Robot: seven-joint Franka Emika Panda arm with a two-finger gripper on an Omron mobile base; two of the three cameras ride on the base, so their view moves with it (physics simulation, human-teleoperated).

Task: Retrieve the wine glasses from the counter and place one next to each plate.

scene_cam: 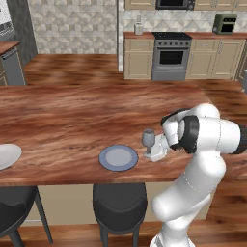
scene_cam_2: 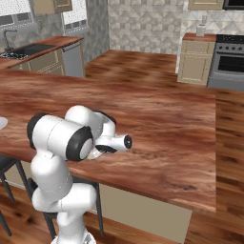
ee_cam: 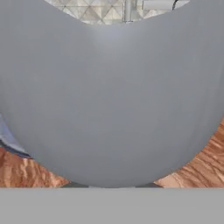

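While the white arm (scene_cam: 202,144) reaches low over the long wood-grain island surface (scene_cam: 72,125), its jaws (scene_cam: 155,150) are pressed in on a wine glass (scene_cam: 148,139), pinching it at the stem below the rounded bowl. That translucent blue-grey glass stands upright just right of the greyish-blue plate (scene_cam: 118,157), near it but not touching, and both sit toward the near edge of the island above a dark stool (scene_cam: 119,202). Whether the foot of the glass rests on the wood or hangs just above it cannot be told. From the hand camera the grey bowl of the glass (ee_cam: 109,96) looms very close, with wood grain below it on both sides and a sliver of the blue plate rim (ee_cam: 6,135) at the left edge. At the far left of the left base view the white plate (scene_cam: 7,155) lies partly cut off by the frame, well apart from the blue one, above another dark stool (scene_cam: 17,202). In the right base view the hand (scene_cam_2: 112,140) lies low on the island top, its own body hiding the glass. Behind the island, against the patterned tile wall, stand a stove (scene_cam: 171,55) between beige cabinets and a green toaster oven (scene_cam: 225,23) on the reddish-brown counter (scene_cam: 212,34); a sink (scene_cam_2: 24,50) shows at the left of the right base view.
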